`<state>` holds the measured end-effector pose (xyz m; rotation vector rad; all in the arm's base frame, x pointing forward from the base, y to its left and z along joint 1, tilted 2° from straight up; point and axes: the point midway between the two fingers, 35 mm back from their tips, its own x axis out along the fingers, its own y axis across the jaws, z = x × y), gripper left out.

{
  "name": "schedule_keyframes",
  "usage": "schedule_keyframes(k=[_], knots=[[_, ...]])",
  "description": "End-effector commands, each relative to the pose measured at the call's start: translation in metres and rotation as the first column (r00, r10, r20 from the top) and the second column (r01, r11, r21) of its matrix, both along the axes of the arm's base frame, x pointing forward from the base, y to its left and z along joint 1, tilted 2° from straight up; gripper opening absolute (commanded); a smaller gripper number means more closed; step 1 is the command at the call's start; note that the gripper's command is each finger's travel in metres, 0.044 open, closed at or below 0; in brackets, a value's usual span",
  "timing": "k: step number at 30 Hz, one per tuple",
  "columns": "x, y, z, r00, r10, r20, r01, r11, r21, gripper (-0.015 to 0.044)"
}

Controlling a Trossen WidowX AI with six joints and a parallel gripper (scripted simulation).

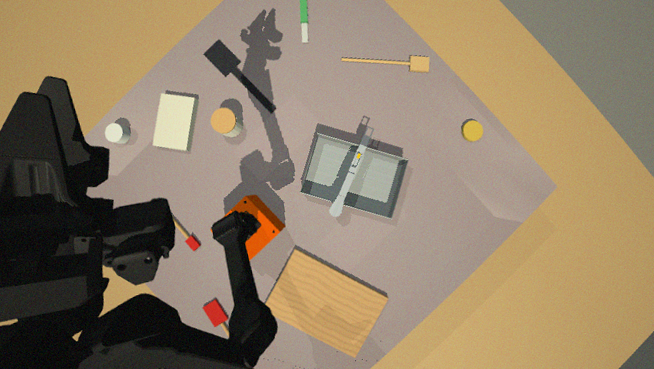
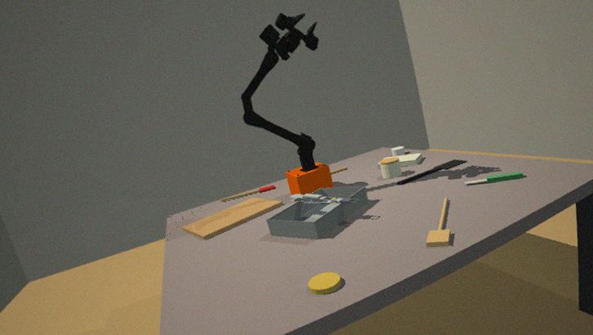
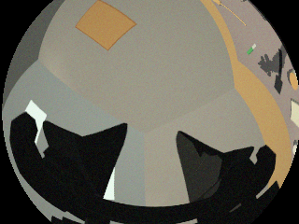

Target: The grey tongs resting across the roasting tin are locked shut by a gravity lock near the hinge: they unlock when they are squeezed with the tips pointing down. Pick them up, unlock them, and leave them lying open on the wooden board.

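While grey tongs [image 1: 348, 173] [image 2: 313, 198] lie closed across tin [image 1: 314, 191] [image 2: 291, 225] | hand [image 1: 31, 204] [image 2: 310, 18] [image 3: 152, 131]: fingers apart, nothing between

text: none I can read from here | labels or brands: none legible | numbers: none legible | signs: none legible, on any object or wall in view

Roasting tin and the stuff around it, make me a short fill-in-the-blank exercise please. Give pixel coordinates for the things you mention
The grey tongs [image 1: 346, 183] lie across the roasting tin [image 1: 400, 184] [image 2: 291, 225].
1. The arm's base [image 1: 270, 225] [image 2: 310, 179] is coloured ____.
2. The knife-like tool [image 1: 304, 8] [image 2: 504, 177] has a ____ handle.
3. The round disc [image 1: 472, 130] [image 2: 324, 282] is coloured ____.

Missing words: orange; green; yellow.
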<state>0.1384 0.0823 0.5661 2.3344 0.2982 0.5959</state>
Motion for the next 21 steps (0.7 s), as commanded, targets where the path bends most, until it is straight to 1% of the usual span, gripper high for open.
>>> schedule_keyframes(k=[1, 4, 5, 7, 9, 11, 13, 16, 20, 21], knots=[[0.022, 0.033, -0.024, 0.996, -0.091, 0.026, 0.095, 0.965, -0.245, 0.026], [0.037, 0.046, -0.038, 0.987, -0.149, 0.055, 0.158, 0.905, -0.396, 0.026], [0.042, 0.048, -0.039, 0.984, -0.165, 0.071, 0.18, 0.887, -0.425, 0.026], [0.053, 0.056, -0.048, 0.978, -0.187, 0.094, 0.208, 0.829, -0.518, 0.026], [0.062, 0.059, -0.053, 0.974, -0.208, 0.093, 0.225, 0.81, -0.542, 0.026], [0.073, 0.064, -0.063, 0.967, -0.231, 0.108, 0.248, 0.749, -0.614, 0.026], [0.09, 0.071, -0.08, 0.957, -0.26, 0.132, 0.272, 0.638, -0.72, 0.026], [0.122, 0.076, -0.112, 0.943, -0.293, 0.16, 0.279, 0.425, -0.861, 0.026], [0.156, 0.07, -0.149, 0.934, -0.318, 0.161, 0.233, 0.204, -0.951, 0.026], [0.161, 0.067, -0.155, 0.93, -0.335, 0.149, 0.222, 0.192, -0.956, 0.026]])
